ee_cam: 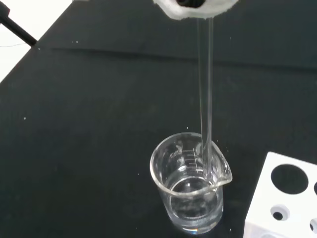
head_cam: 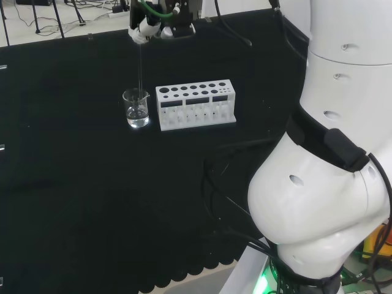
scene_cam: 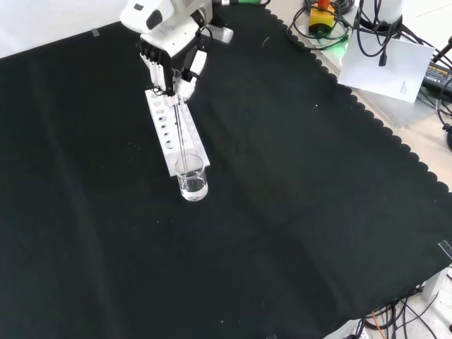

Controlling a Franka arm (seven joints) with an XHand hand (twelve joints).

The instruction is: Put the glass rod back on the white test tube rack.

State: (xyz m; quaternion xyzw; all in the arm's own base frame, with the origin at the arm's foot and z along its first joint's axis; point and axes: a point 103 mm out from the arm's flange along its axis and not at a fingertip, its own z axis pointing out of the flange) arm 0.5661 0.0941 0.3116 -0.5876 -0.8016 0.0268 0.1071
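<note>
The hand [scene_cam: 171, 65] pinches the top of the glass rod [scene_cam: 181, 134], fingers curled around it. The rod hangs upright, its lower end inside a small clear beaker [scene_cam: 192, 178] holding a little clear liquid. In the front view the beaker stands just beside the near end of the white test tube rack [scene_cam: 164, 127], at about 5 o'clock from it; in the head view it sits at the rack's 9 o'clock. Rack and beaker stand on the black-clothed counter [scene_cam: 296, 212]. In the head view the arm's white links [head_cam: 331, 171] cover the counter's right side. The rod's tip is hard to make out through glass and liquid, and whether it touches the beaker's bottom cannot be told.
</note>
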